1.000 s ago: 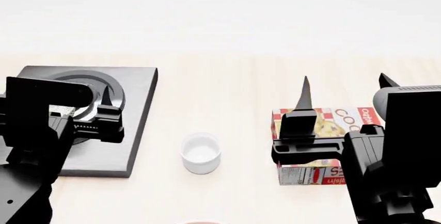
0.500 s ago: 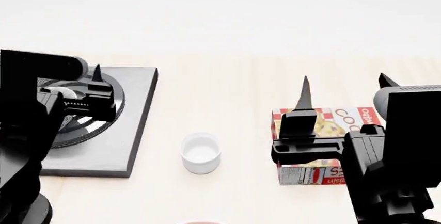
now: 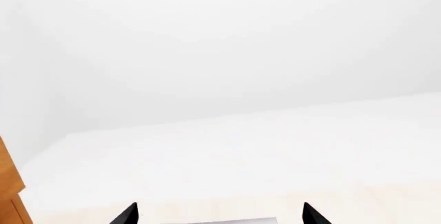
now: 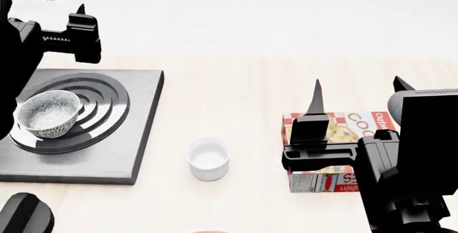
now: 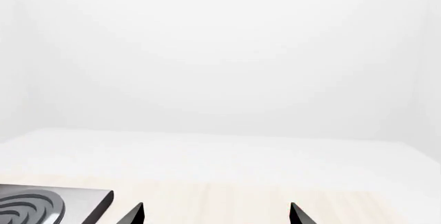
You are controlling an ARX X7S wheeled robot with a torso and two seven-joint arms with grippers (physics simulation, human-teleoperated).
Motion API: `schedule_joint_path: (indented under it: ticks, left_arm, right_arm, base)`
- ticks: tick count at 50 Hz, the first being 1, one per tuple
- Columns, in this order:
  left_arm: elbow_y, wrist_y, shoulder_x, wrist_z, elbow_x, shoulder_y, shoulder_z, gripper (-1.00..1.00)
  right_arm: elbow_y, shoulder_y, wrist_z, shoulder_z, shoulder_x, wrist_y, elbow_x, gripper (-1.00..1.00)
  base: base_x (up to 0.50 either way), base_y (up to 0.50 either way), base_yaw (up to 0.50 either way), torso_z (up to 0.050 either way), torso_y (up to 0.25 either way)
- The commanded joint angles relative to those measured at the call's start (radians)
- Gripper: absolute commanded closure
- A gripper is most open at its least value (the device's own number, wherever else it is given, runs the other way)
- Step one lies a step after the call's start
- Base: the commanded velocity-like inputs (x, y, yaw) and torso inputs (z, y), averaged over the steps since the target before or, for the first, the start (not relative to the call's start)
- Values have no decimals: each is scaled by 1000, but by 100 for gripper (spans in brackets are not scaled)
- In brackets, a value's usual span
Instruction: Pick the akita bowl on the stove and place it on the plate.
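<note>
Left hand [image 4: 53, 15] hangs empty, its opening unclear, above the one stove [image 4: 136, 109], where one akita bowl [image 4: 48, 113] sits. Right hand [image 4: 355, 96] gapes empty over one box [image 4: 344, 128]; one white cup [image 4: 208, 159] between.

So the red-and-white printed cardboard box [image 4: 336, 150] is mostly buried behind the black right gripper [image 4: 355, 94] and its arm, and only bits of lettering show, too chopped up to read. Left of that box, the flat square dark grey stove [image 4: 136, 131] loses its left side to the frame edge and the black left arm. The left gripper [image 4: 80, 8] shows just one fingertip in the head view, so can't tell its spread there. Below the white cup, a thin pinkish sliver [image 4: 209, 231] pokes in at the bottom edge, no idea what it is. In the right wrist view the stove [image 5: 90, 203] is just a cropped corner.
</note>
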Motion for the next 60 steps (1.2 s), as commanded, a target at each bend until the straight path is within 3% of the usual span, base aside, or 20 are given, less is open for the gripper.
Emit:
schedule_joint_path:
  ticks: [1, 16, 25, 33, 60]
  left_arm:
    - [-86, -58, 5, 6, -10, -129, -14, -100]
    - [-214, -101, 56, -22, -36, -252, -76, -100]
    - [-272, -73, 64, -37, -33, -256, -94, -100]
    - [-325, -65, 87, -74, -66, -253, -179, -100]
    - [-281, 9, 51, 18, -39, -239, -58, -100]
  right_arm:
    - [4, -3, 2, -4, 5, -10, 3, -100]
    - [0, 0, 9, -3, 8, -2, 15, -100]
    - [1, -2, 12, -5, 11, -5, 19, -100]
    - [1, 4, 17, -6, 11, -1, 25, -100]
    - [-5, 2, 28, -3, 17, 4, 45, -100]
  base:
    - [0, 0, 0, 0, 0]
    - [0, 0, 0, 0, 0]
    - [0, 0, 0, 0, 0]
    - [0, 0, 0, 0, 0]
    - [0, 0, 0, 0, -5]
